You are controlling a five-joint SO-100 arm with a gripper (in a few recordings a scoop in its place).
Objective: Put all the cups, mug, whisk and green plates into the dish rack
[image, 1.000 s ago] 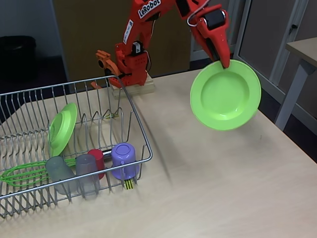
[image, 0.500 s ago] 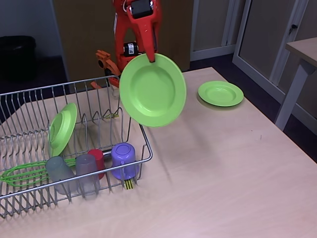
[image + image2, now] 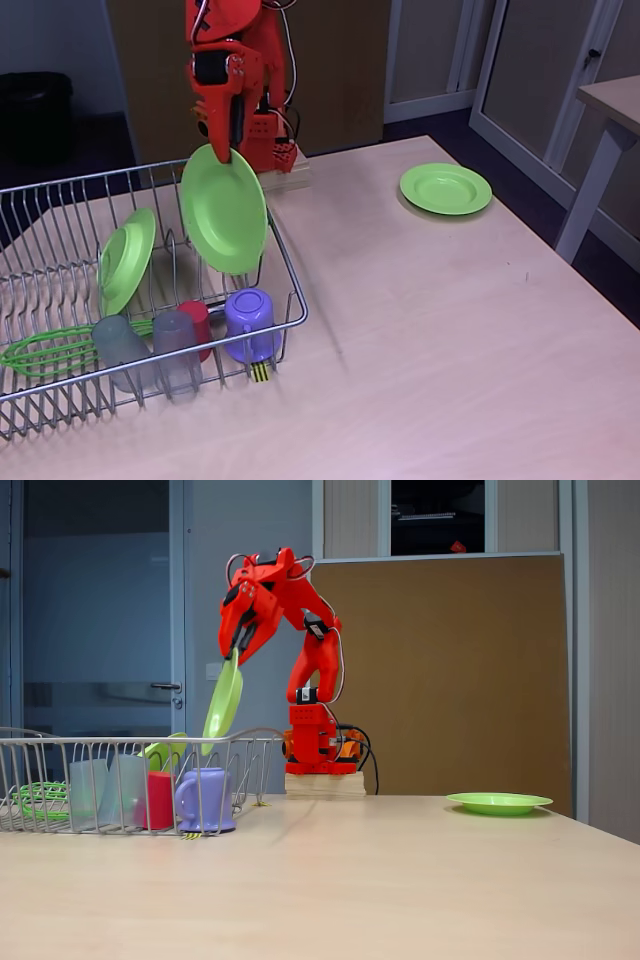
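Observation:
My red gripper (image 3: 232, 150) (image 3: 237, 652) is shut on the top rim of a lime-green plate (image 3: 224, 210) (image 3: 223, 702), which hangs on edge over the right part of the wire dish rack (image 3: 290, 285) (image 3: 255, 737). A second green plate (image 3: 127, 259) leans among the rack's prongs. A third green plate (image 3: 446, 188) (image 3: 499, 802) lies flat on the table at the right. Along the rack's front stand two grey cups (image 3: 122, 349) (image 3: 176, 352), the red cup (image 3: 197, 325) (image 3: 157, 800) and the purple mug (image 3: 250, 323) (image 3: 205, 798). The green whisk (image 3: 45, 352) (image 3: 35, 796) lies at the rack's left end.
The arm's base (image 3: 270, 140) (image 3: 318, 750) sits on a wooden block behind the rack. Bare light wood tabletop (image 3: 440, 340) stretches right and forward of the rack. A table leg (image 3: 590, 190) stands beyond the table's right edge.
The arm has swung left, carrying the held plate from above the table's right side to over the rack; the plate now hangs more edge-on. The plate on the table stayed put.

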